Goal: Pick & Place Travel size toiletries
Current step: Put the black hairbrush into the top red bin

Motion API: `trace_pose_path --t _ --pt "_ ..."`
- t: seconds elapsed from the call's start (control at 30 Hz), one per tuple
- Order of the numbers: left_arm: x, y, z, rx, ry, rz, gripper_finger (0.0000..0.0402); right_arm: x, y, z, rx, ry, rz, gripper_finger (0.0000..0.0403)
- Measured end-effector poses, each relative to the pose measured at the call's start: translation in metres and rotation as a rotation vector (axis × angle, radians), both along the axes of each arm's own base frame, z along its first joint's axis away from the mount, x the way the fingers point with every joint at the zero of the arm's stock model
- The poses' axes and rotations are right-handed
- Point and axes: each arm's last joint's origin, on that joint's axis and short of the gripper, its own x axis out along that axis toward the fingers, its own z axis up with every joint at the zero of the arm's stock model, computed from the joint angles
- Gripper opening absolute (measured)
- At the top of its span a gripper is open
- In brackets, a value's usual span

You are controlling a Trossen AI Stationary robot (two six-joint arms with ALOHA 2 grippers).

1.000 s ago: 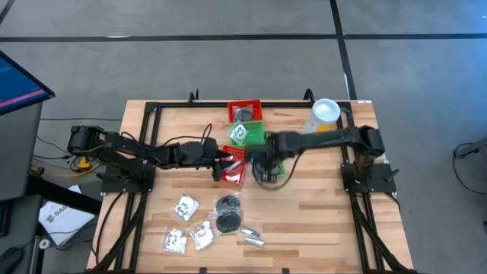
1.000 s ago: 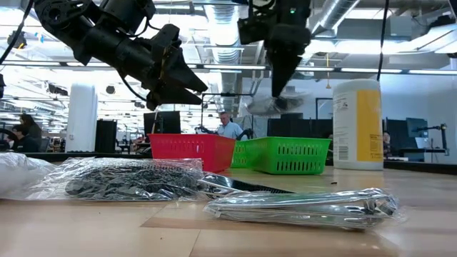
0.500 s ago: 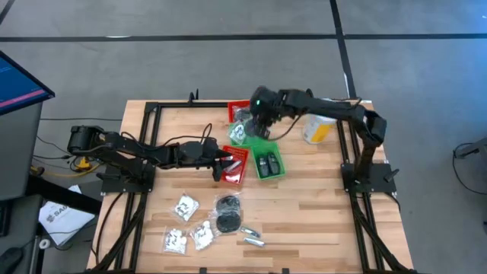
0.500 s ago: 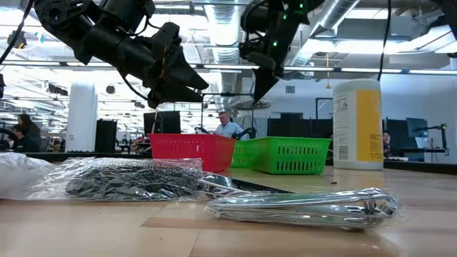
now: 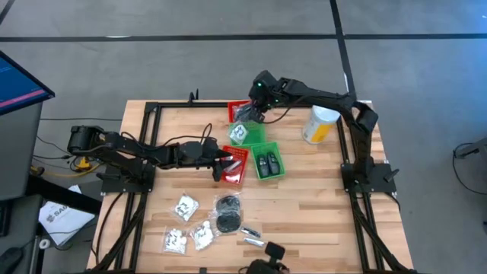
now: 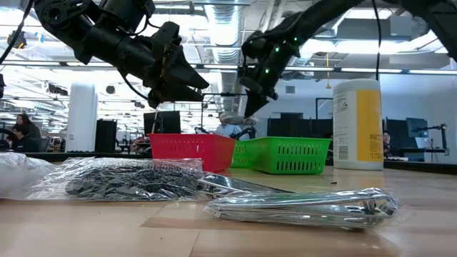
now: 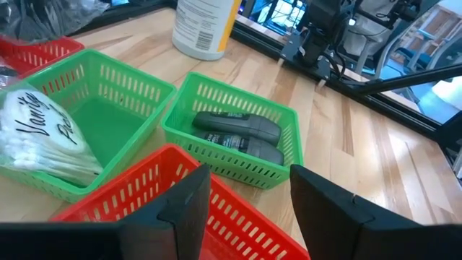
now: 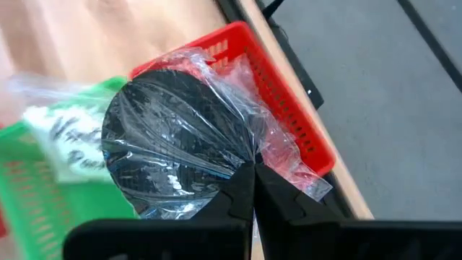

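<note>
Status: sorting is partly complete. The right gripper is pinched shut on the wrapper of a bagged black disc and holds it above the far red basket, which sits at the back of the table; release into that basket appears to be the step in hand.

Already placed:
- two dark grey bottles lie in the green basket nearest the yellow canister;
- a clear packet of white swabs lies in the second green basket.

The left gripper hovers over the near red basket with its fingers spread and nothing between them.

Remaining on the front of the table:
- clear packets with white contents;
- bagged black discs;
- silvery sachets.

By this count, more than half of the items appear unsorted.
</note>
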Motion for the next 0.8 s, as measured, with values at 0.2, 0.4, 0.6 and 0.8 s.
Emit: trace_pose_path --t 0.2,0.4,0.6,0.8 --pt "0.000 -0.001 0.000 -0.003 0.001 -0.011 0.0181 0.003 -0.020 -0.024 0.018 -0.010 -0.022 0.0000" --pt "0.000 -0.002 0.000 -0.014 0.001 -0.037 0.0181 0.011 -0.032 -0.041 -0.001 -0.046 -0.038 0.0000" --pt "0.000 -0.003 0.000 -0.032 0.000 -0.085 0.0181 0.016 -0.033 -0.039 -0.030 -0.086 -0.034 0.0000" --pt "0.000 -0.003 0.000 -0.032 0.000 -0.086 0.0181 0.017 -0.034 -0.038 -0.047 -0.103 -0.025 0.0037"
